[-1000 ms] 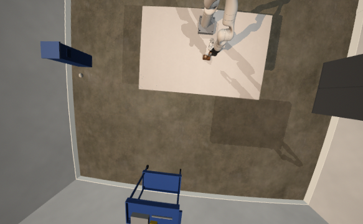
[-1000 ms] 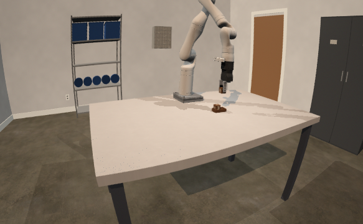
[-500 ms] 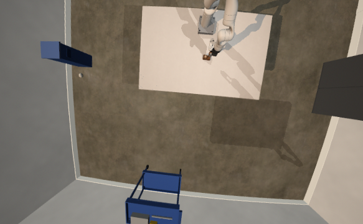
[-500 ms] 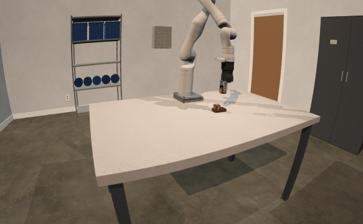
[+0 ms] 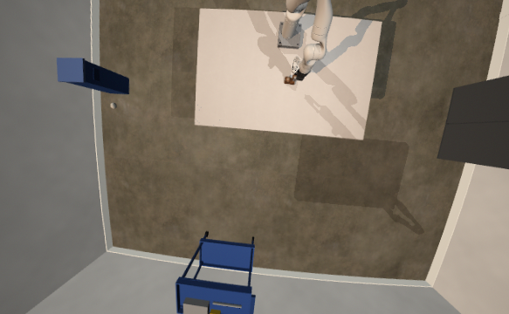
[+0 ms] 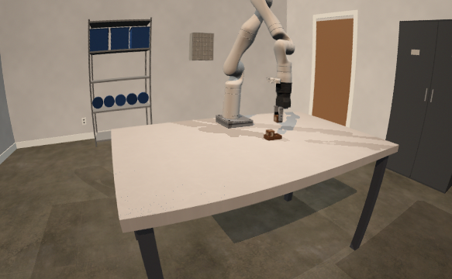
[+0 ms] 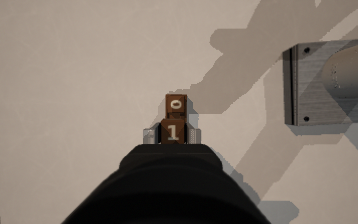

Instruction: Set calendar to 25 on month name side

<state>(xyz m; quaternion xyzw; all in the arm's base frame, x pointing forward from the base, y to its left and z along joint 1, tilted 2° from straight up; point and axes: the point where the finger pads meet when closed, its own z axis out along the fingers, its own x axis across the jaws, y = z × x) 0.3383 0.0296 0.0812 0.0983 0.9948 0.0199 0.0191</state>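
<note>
The arm (image 5: 322,22) (image 6: 245,35) (image 7: 355,70) rises from its square base plate (image 5: 282,44) (image 6: 245,122) (image 7: 305,112), which sits near one long edge of the worktop (image 5: 237,65) (image 6: 194,163) (image 7: 80,75). In the exterior view its lower part stands upright, then leans up and to the right of the picture toward a high bend at the frame's top edge; from there the forearm slopes down and the wrist drops nearly plumb. The end effector (image 5: 295,77) (image 6: 278,113) (image 7: 173,129) points straight down, its black body close above the fingers, and hangs over the worktop at a height above the tray (image 5: 287,83) (image 6: 273,137) (image 7: 183,115). Its fingers stand partly open, at the width of one brown cube (image 6: 277,118) (image 7: 173,131), and have hold of it, one finger on each side. This cube is off the worktop, with a pale 1 on its upper face; the wrist view shows that digit upright. The tray rests on the worktop, out in front of the base plate, and carries the other cube (image 5: 288,79) (image 6: 270,132) (image 7: 176,104), which shows a 0 on top. In the exterior view that cube is at the left part of the tray, with room to its right. The month's name and the digits on the sides are too small to read.
</note>
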